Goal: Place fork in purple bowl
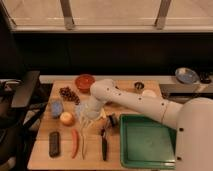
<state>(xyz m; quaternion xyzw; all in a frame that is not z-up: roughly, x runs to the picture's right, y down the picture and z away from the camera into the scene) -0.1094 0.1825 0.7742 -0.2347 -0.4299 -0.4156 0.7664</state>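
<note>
Fork (83, 141) meets the gripper (89, 123) at its far end; the fingers are together, seemingly pinching it. It is near, between the carrot (75, 143) and the black utensil (104, 146). The lift is in hand. Next should come a short carry to the purple bowl (80, 109), just beyond and partly behind the arm (130, 102). One fork, one purple bowl, one red bowl (84, 81).

White gripper (89, 120) near silver fork (83, 143), orange-red bowl (84, 81), green tray (148, 141), orange carrot (75, 143), blue cup (56, 108)

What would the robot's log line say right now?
gripper: shut, raised at far end of fork | fork: lifted off table, beside carrot | status: fork not placed yet
</note>
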